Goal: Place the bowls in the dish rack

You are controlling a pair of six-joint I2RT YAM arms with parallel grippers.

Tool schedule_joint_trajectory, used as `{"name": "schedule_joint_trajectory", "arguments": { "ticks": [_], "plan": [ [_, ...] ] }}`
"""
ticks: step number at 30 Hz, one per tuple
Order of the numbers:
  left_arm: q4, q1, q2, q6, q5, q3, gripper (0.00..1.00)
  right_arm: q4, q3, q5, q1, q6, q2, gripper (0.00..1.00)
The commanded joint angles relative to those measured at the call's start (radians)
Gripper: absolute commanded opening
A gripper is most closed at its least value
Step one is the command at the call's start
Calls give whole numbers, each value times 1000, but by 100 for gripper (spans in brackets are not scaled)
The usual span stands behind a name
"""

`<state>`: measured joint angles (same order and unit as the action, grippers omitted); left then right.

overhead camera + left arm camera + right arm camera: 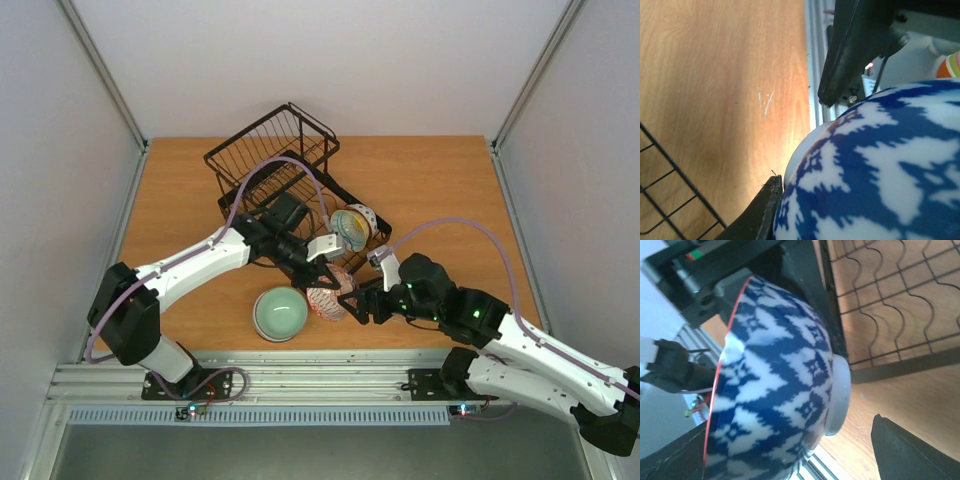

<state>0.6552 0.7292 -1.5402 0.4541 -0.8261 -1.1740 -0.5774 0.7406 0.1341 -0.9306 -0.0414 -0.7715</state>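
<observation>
Pinches patterned bowl [325, 300] by rim w/ lt gripper [322, 280], lower centre, at dish rack [290, 170] front edge. Straddles it w/ rt gripper [352, 303], jaws wide, no grip. Mint bowl [280, 313] close left; yellow-centre bowl [352, 228] racked above.

Left arm [195, 258]: rises from its base at the near left, folds at the elbow, and its forearm extends diagonally toward the table's centre, the wrist pitched downward. Left gripper [322, 278]: closed on a blue-and-white patterned bowl [780, 380], with one finger [850, 55] on either side of it. Right arm [545, 350]: the upper link runs out to the far right from the near-right base, and the forearm doubles back leftward, well above the table, with green lights lit on the wrist housing. Right gripper [352, 303]: jaws spread wide to either side of the same bowl. One finger [910, 450] stands apart from the bowl's foot; whether the other touches the rim cannot be told. The two grippers face each other, close together.
</observation>
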Motion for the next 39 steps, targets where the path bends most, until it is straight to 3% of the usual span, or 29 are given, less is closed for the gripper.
{"name": "schedule_joint_trajectory", "arguments": {
  "ticks": [1,10,27,39],
  "plan": [
    [-30,-36,51,23,-236,1,1,116,-61,92,3,-54,69,79],
    [-19,-65,38,19,-337,-14,0,191,-111,140,3,-74,150,77],
    [28,-73,14,26,-417,-45,0,266,-127,191,3,-80,102,77],
    [26,-73,15,17,-434,-49,1,482,-179,315,3,-121,43,74]
  ]
}}
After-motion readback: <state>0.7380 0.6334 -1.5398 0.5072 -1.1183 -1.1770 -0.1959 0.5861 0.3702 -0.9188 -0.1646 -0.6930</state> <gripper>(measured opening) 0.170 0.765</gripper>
